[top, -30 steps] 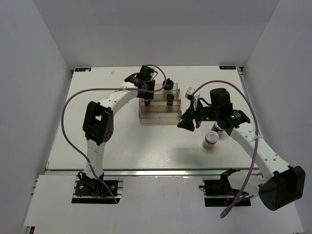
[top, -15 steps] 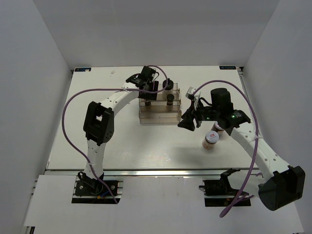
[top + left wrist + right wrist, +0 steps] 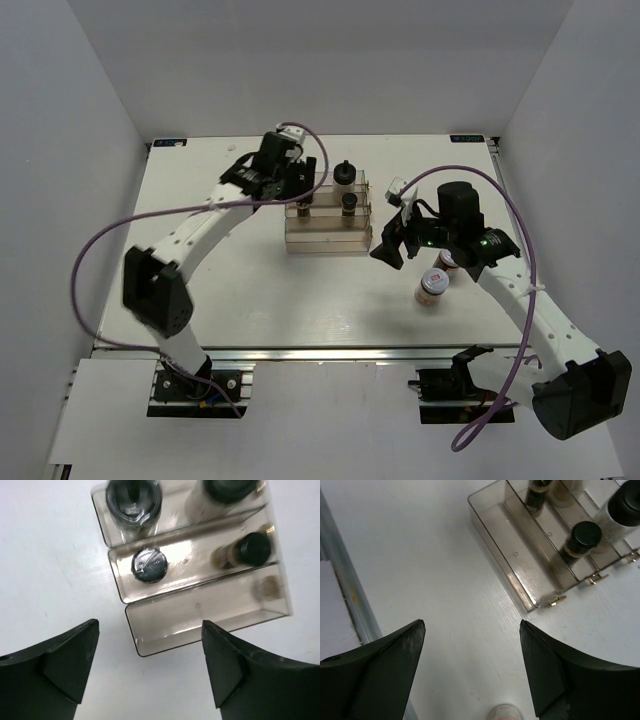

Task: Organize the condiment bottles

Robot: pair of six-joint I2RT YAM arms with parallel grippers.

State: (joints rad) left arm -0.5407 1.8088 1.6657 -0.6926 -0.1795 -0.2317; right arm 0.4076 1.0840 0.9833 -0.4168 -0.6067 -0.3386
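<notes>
The condiment bottles mostly stand in the clear stepped rack (image 3: 328, 238). A knob-topped one (image 3: 344, 175) and a second jar (image 3: 134, 500) are on the back step. A black-capped one (image 3: 349, 203) and a shiny-capped one (image 3: 149, 566) stand on the middle step. The front step (image 3: 210, 620) holds nothing. My left gripper (image 3: 302, 187) hovers open over the rack's left end, (image 3: 150, 635) with nothing between its fingers. A brownish bottle with a red-marked white lid (image 3: 432, 287) stands on the table. My right gripper (image 3: 388, 246) is open above the table (image 3: 472, 630), that lid (image 3: 505, 713) just below it.
Another small bottle (image 3: 447, 262) shows partly behind the right forearm. The rack's hinged right end (image 3: 555, 600) lies close to the right gripper. White walls enclose the white table (image 3: 230, 290) on three sides, and a metal rail (image 3: 320, 352) runs along its near edge.
My left gripper has opened, let go of the bottle on the middle step and drawn back and up, its arm swinging left. My right gripper has opened wider.
</notes>
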